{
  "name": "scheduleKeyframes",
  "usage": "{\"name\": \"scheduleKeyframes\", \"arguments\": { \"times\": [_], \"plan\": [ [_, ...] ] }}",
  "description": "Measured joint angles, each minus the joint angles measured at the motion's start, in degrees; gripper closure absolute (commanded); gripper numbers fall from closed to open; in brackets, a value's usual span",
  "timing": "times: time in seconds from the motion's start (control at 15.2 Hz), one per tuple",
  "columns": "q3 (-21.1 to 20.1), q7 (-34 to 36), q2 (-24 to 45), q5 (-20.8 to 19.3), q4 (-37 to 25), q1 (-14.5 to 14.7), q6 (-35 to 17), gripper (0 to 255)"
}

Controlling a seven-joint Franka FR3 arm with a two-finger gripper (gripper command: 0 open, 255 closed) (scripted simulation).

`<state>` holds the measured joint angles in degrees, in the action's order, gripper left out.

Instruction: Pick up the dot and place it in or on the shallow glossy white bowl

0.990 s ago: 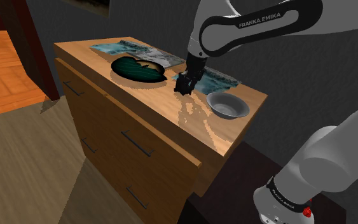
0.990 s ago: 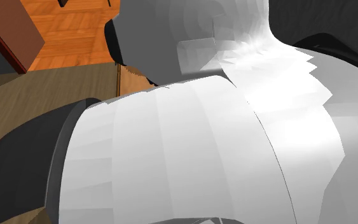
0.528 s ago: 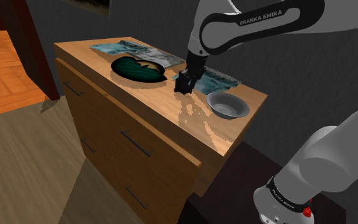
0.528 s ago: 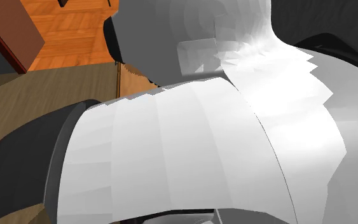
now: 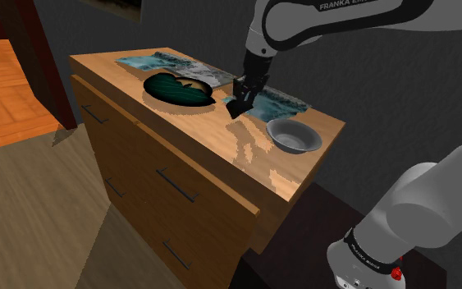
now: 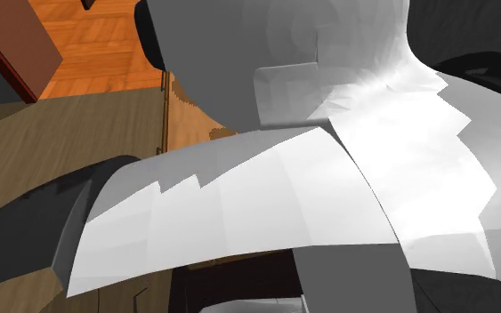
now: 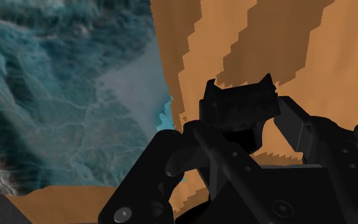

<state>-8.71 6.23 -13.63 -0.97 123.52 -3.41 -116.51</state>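
The dot point(image 7: 238, 105) is a black puck, clasped between my black fingers in the wrist view. My gripper point(image 5: 237, 107) is shut on it and hangs a little above the wooden dresser top point(image 5: 253, 152), beside the blue-grey printed mat point(image 5: 280, 103). The shallow white bowl point(image 5: 293, 134) stands on the dresser to the shoulder view's right of the gripper, about a hand's width away. From the wrist, the mat point(image 7: 63, 95) and the dresser's wood point(image 7: 285, 51) lie below the held dot.
A dark green leaf-shaped dish point(image 5: 177, 89) lies to the shoulder view's left of the gripper. A second printed mat point(image 5: 159, 61) lies behind it. The dresser's front edge and drawers point(image 5: 176, 185) drop off toward the floor. My white arm point(image 6: 328, 160) covers most of the second exterior view.
The gripper has risen off the dresser top with the dot in it and shifted slightly toward the mat. The upper arm has lifted too.
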Motion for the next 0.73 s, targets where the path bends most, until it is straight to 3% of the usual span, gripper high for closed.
{"name": "scheduleKeyframes", "arguments": {
  "times": [0.73],
  "plan": [
    [0.0,-0.2,-0.7,0.2,-7.9,0.0,8.6,255]
  ]
}}
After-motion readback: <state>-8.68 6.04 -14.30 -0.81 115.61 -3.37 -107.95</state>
